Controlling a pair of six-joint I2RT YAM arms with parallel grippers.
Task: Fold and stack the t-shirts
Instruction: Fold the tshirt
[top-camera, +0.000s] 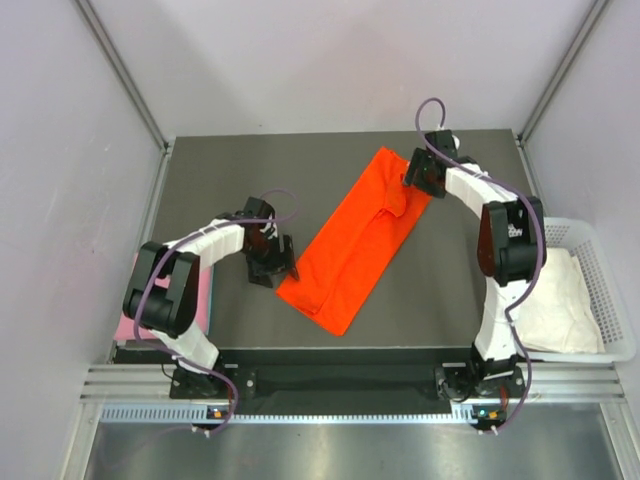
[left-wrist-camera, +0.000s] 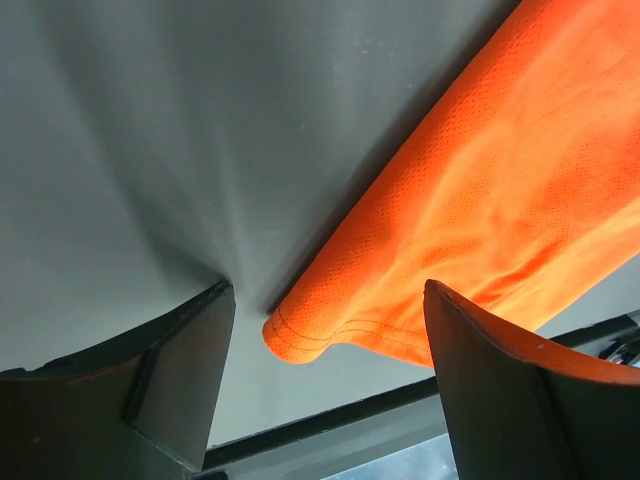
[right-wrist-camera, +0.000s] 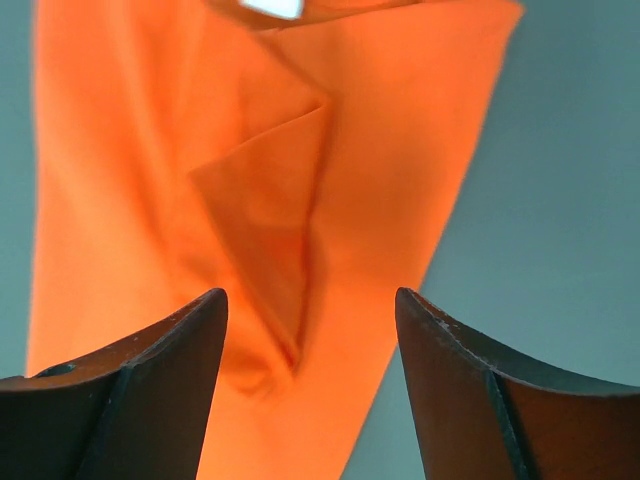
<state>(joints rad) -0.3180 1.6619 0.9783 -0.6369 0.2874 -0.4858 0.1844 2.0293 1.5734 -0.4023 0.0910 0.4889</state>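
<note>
Even light; wrist views seemingly soft

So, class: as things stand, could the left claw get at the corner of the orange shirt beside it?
Probably yes. The left claw is open, and a hemmed corner of the shirt lies right in its gap on the table. Nothing else looks to be in the way.

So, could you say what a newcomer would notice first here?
The orange t-shirt, folded into a strip, lies diagonally on the table. The left gripper stands open at its near corner, the right gripper open over its collar end. A basket at right holds white fabric.
</note>
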